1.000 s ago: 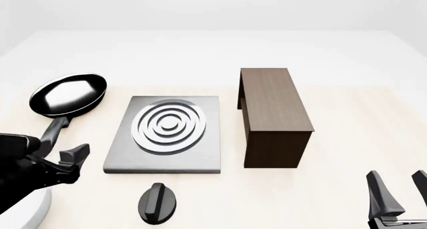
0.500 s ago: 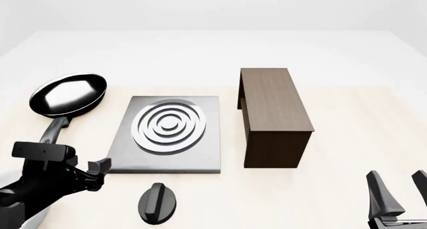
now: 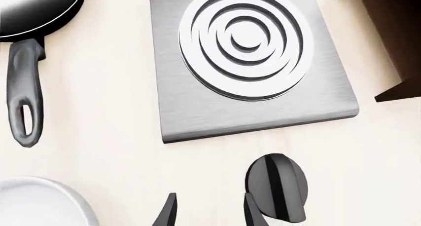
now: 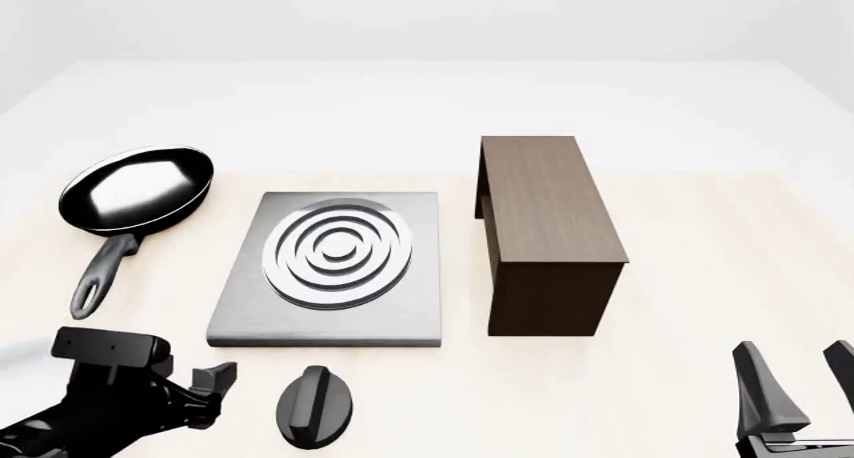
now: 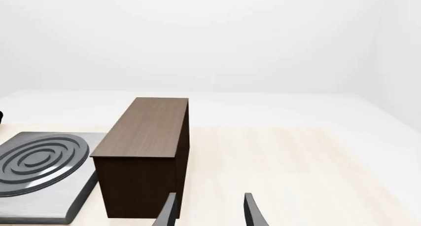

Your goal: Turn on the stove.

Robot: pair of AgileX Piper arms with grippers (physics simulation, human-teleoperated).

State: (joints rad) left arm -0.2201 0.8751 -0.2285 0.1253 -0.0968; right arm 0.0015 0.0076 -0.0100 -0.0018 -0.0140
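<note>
Your left gripper (image 4: 211,390) sits low at the knob's (image 4: 316,406) nine o'clock, fingers (image 3: 253,212) spread, holding nothing; whether one finger touches it is hard to judge. The knob lies at six o'clock of the stove plate (image 4: 331,268). Your right gripper (image 4: 801,383) is released too, near the wooden box (image 5: 145,154).

L claw (image 4: 214,383) now nearer knob (image 4: 315,406)
</note>
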